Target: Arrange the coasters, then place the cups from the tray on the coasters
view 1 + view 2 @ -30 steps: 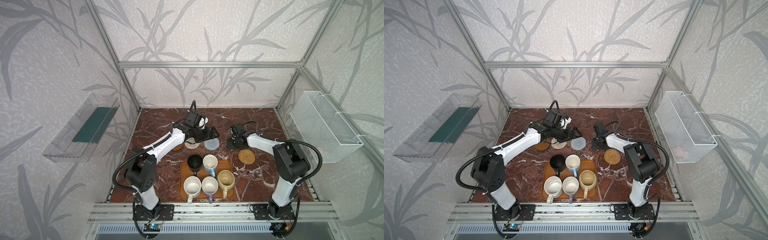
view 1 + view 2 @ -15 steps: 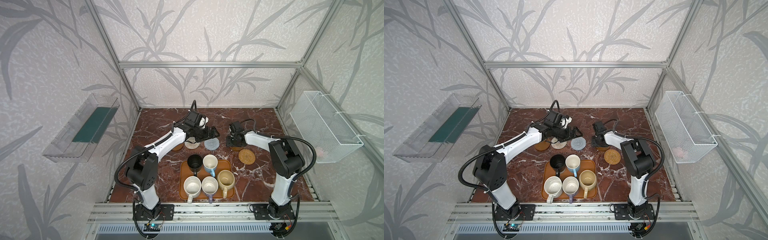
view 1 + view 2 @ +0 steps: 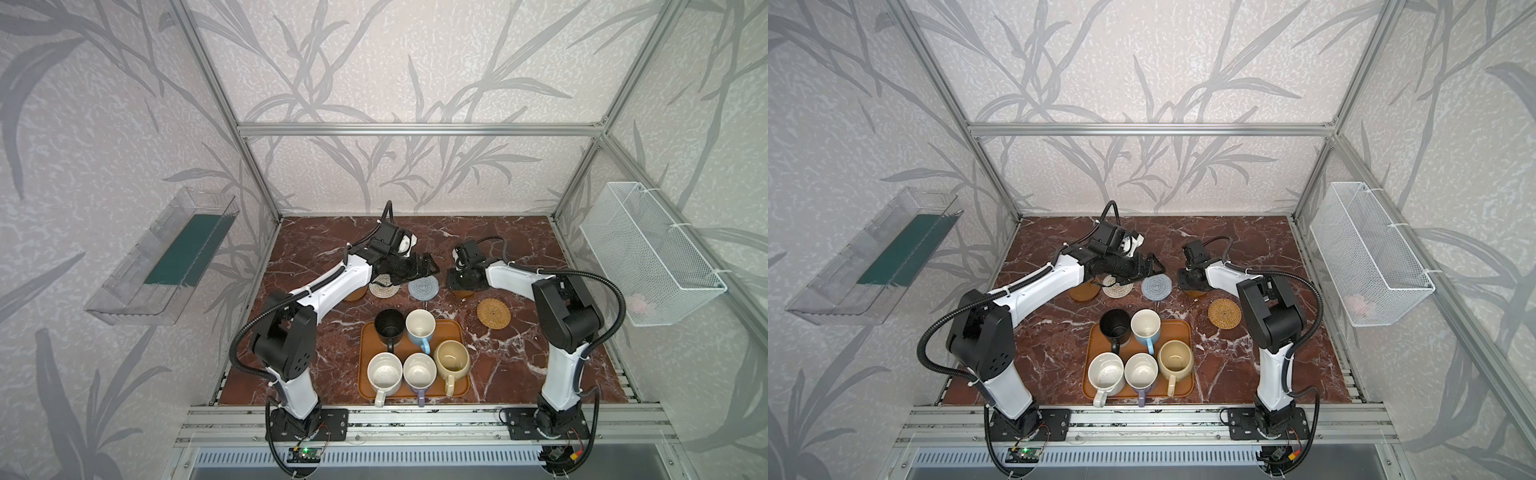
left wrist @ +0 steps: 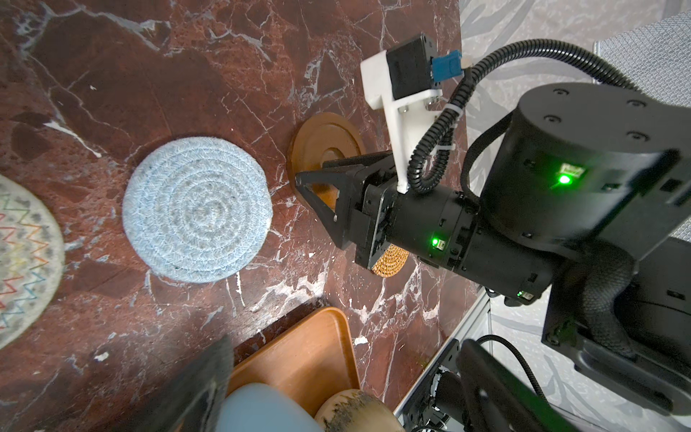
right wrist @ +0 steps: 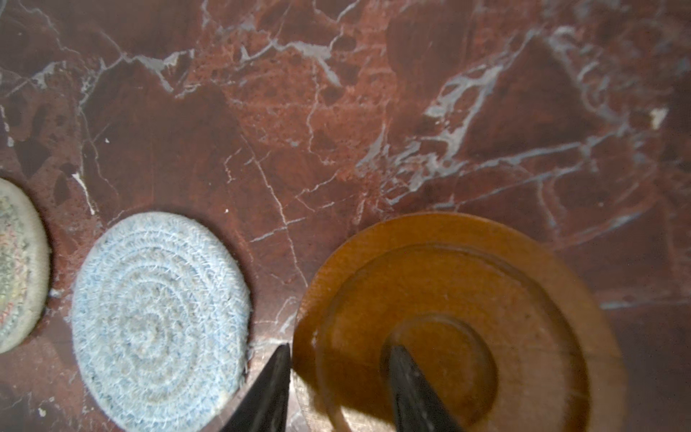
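A row of coasters lies behind the tray [image 3: 457,332]: a brown wooden one [image 3: 356,296] half under my left arm, a cream woven [image 3: 381,287], a blue-grey woven [image 3: 423,286], a second wooden one [image 5: 486,299] and a tan rattan one [image 3: 493,313]. My right gripper [image 5: 340,377] points down, jaws part-way in, astride the second wooden coaster's rim, one finger outside and one in its centre hollow. Above the blue-grey coaster [image 4: 196,209] my left gripper [image 3: 428,266] hangs open and empty. Several cups stand on the tray: black [image 3: 389,326], light blue [image 3: 420,326], speckled white [image 3: 384,370], lavender [image 3: 419,370], beige [image 3: 452,357].
A clear plastic bin [image 3: 162,262] hangs on the left wall and a white wire basket [image 3: 648,253] on the right wall. Metal frame posts stand at the table's back corners. Bare marble [image 3: 478,232] lies behind the coasters.
My right gripper's jaws have drawn closer together and it has edged slightly left over the wooden coaster. The left arm has stayed put.
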Tool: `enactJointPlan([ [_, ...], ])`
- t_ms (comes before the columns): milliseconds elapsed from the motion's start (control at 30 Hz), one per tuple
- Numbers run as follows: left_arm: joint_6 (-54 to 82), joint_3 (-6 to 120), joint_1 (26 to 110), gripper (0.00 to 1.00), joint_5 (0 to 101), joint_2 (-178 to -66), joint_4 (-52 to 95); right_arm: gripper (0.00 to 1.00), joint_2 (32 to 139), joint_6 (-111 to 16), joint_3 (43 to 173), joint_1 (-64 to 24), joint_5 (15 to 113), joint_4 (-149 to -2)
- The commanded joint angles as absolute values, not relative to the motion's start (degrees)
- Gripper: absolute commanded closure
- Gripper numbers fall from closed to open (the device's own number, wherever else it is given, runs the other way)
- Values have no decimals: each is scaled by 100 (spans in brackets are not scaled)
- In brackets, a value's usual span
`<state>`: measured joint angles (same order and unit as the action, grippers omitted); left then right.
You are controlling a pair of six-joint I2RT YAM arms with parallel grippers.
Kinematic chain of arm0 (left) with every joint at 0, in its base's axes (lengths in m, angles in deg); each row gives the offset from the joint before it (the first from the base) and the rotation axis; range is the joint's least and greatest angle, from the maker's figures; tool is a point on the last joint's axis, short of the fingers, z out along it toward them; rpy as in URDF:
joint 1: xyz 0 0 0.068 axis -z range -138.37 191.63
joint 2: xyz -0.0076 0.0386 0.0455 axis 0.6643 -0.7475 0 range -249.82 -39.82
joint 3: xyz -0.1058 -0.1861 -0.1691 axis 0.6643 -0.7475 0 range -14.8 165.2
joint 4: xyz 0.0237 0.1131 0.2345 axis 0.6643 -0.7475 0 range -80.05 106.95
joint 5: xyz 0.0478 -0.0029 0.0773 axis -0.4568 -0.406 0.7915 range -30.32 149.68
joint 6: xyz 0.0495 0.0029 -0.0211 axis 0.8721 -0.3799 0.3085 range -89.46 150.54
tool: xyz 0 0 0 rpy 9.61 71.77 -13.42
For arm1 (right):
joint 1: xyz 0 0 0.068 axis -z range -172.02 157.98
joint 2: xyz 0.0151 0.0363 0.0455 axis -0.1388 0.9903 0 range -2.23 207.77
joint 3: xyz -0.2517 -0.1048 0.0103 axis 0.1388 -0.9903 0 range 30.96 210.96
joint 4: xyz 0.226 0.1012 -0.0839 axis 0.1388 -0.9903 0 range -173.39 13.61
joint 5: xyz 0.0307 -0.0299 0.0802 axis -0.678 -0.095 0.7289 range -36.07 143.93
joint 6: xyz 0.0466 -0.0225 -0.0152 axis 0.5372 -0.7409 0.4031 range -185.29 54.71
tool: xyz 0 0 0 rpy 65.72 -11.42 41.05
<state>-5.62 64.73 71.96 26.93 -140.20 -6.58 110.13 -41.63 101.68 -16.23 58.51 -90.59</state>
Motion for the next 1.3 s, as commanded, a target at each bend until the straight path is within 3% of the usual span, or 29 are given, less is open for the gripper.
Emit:
enactJointPlan([
  [0, -602, 6495, 7204, 4, 2769, -13910, -604, 57, 11337, -4085, 10076, -1693, 6166, -9415],
  [1133, -639, 6215, 7204, 3, 2892, -13544, -556, 56, 10827, -4011, 10039, -1875, 5821, -9698],
  [1267, -653, 6181, 7206, 3, 2918, -13500, -561, 53, 10589, -4041, 9915, -1883, 5711, -9569],
])
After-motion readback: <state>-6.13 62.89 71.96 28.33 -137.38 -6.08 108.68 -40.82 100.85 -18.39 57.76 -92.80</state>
